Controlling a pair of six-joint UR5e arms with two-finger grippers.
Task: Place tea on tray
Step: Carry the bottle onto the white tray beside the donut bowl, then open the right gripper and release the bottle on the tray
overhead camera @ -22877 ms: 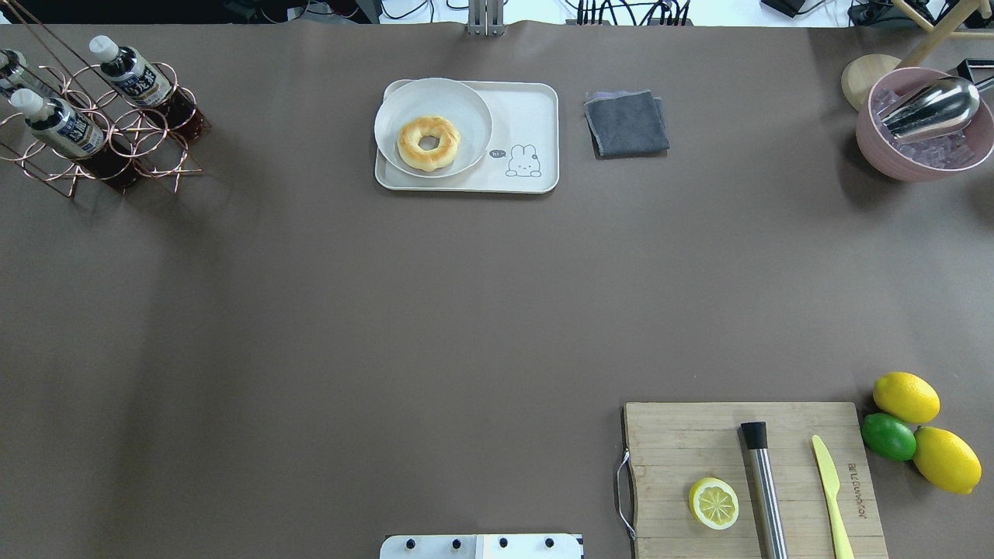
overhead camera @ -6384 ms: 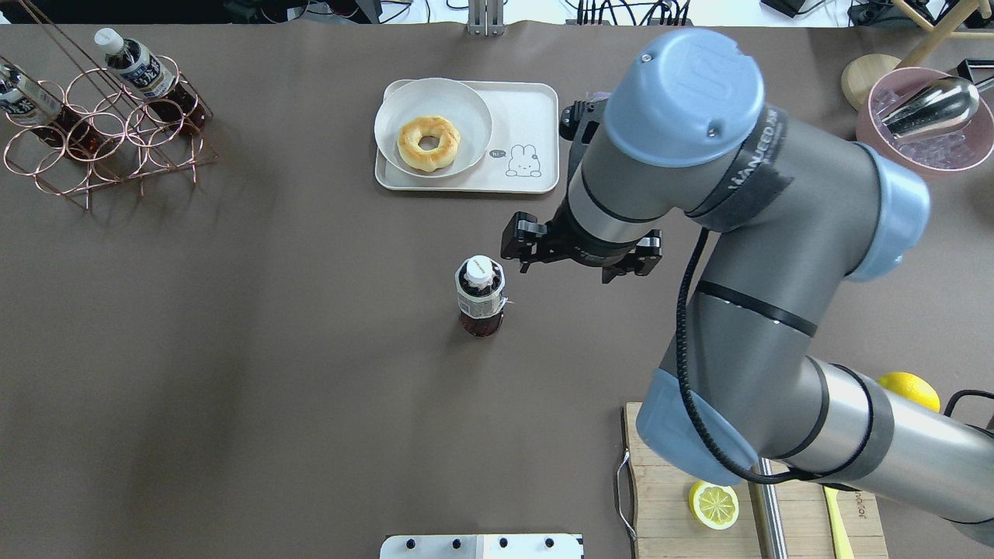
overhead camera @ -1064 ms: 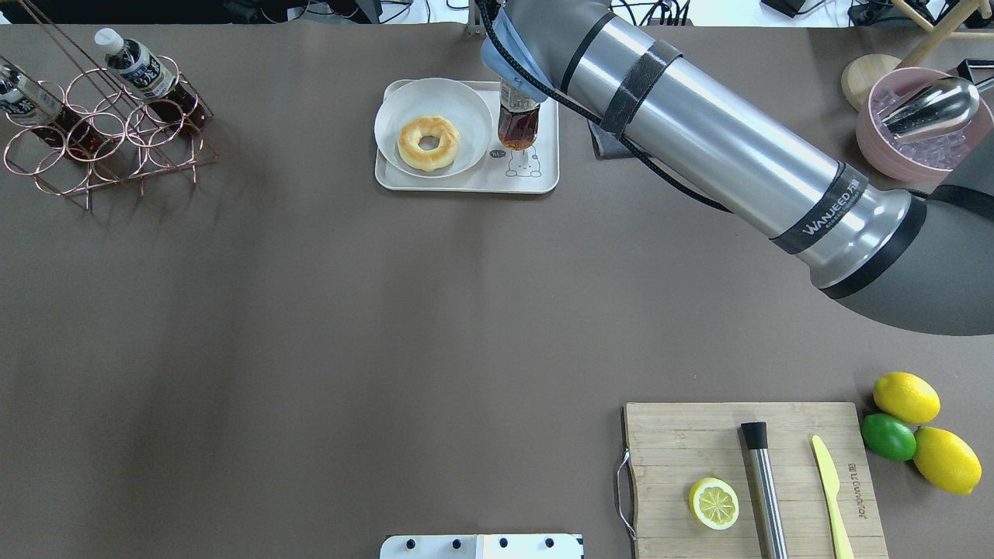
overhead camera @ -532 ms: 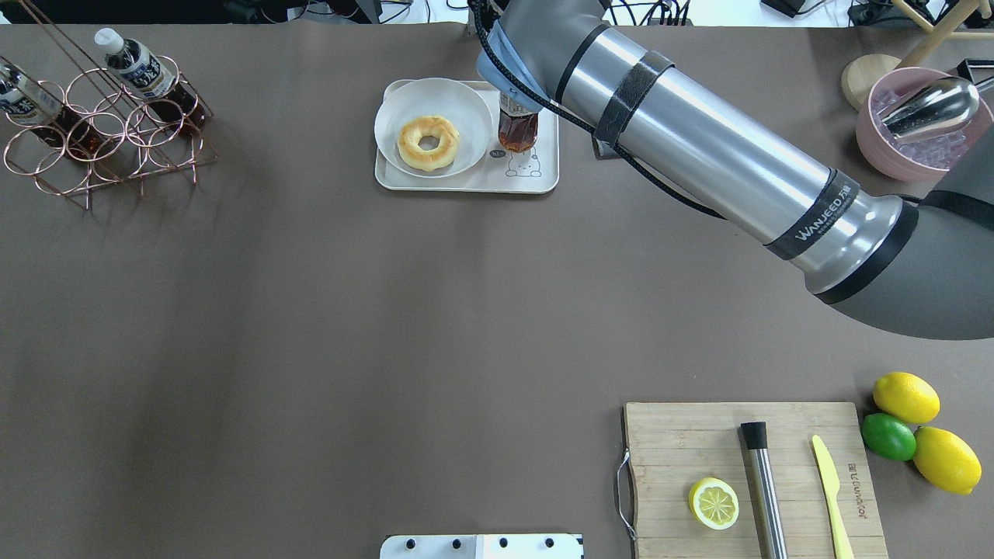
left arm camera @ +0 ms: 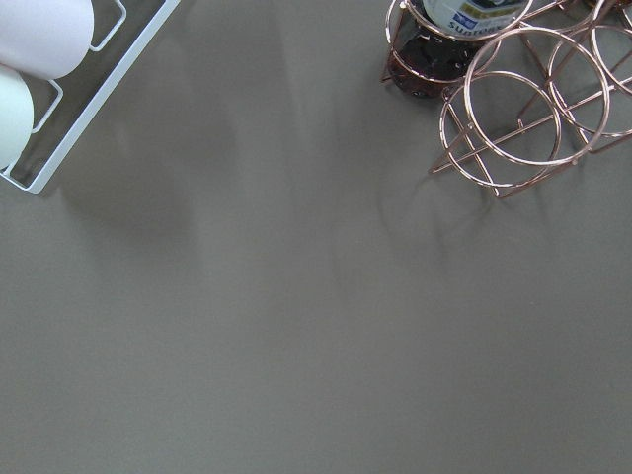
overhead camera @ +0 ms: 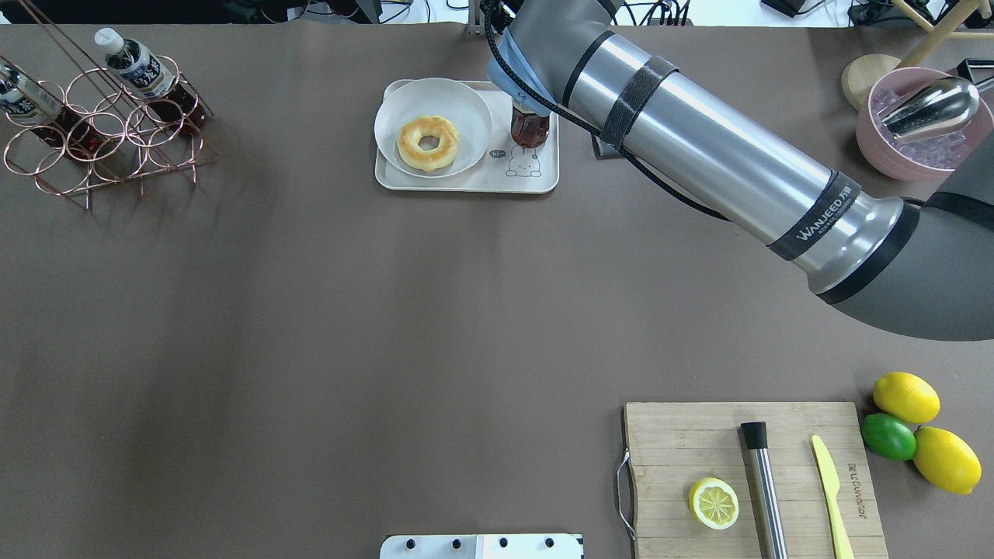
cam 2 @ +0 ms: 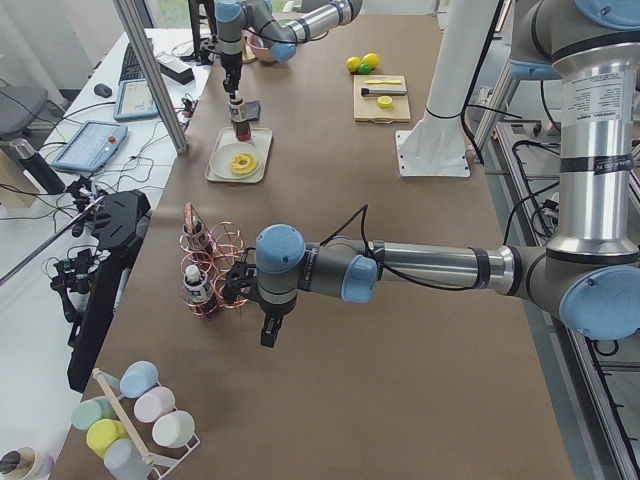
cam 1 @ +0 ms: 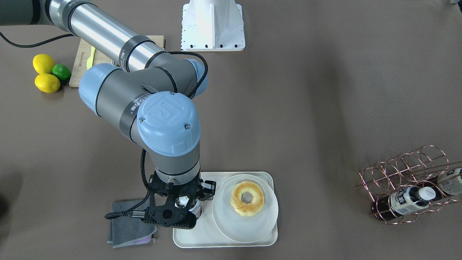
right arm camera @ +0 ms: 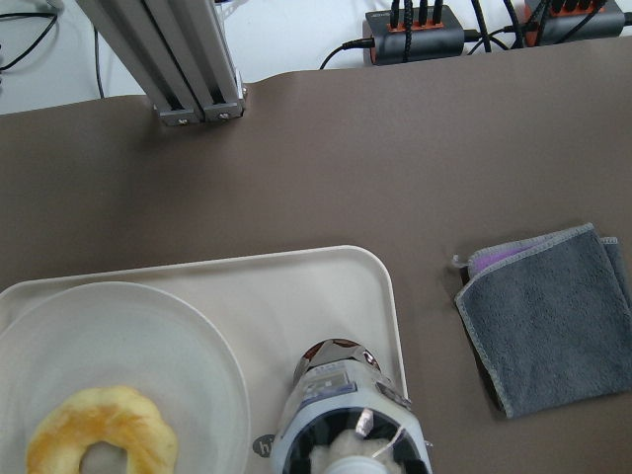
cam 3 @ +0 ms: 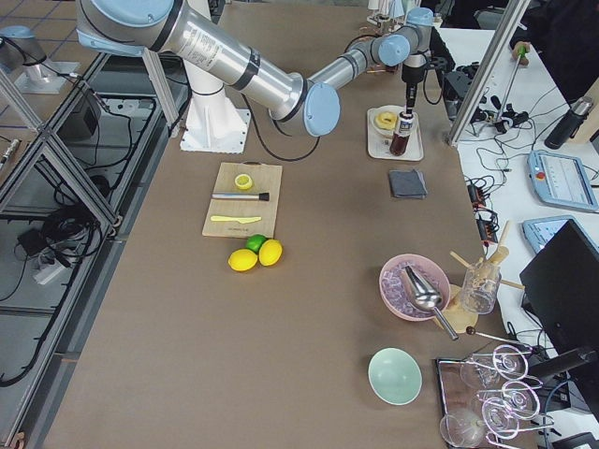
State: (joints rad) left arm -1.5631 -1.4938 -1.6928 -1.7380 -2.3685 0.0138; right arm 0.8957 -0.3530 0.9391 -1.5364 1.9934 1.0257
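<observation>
The tea bottle [overhead camera: 530, 129] hangs upright from my right gripper [cam 1: 184, 200], which is shut on its capped top. It is over the right part of the cream tray [overhead camera: 540, 177], just beyond the line-drawn bear [overhead camera: 523, 161]. I cannot tell whether its base touches the tray. The right wrist view looks down the bottle [right arm camera: 346, 405] onto the tray [right arm camera: 296, 276]. My left gripper [cam 2: 268, 335] shows only in the exterior left view, beside the copper rack [cam 2: 212, 290]. I cannot tell whether it is open or shut.
A round plate [overhead camera: 466, 101] with a donut [overhead camera: 428, 143] fills the tray's left part. A grey cloth [right arm camera: 553, 316] lies right of the tray. The copper rack [overhead camera: 109, 132] holds two alike bottles [overhead camera: 144, 74]. The cutting board [overhead camera: 675, 450], lemons and a pink ice bowl [overhead camera: 924, 147] are at the right.
The right arm has shifted the held bottle a little to the right and away over the tray, so the bear drawing is now uncovered.
</observation>
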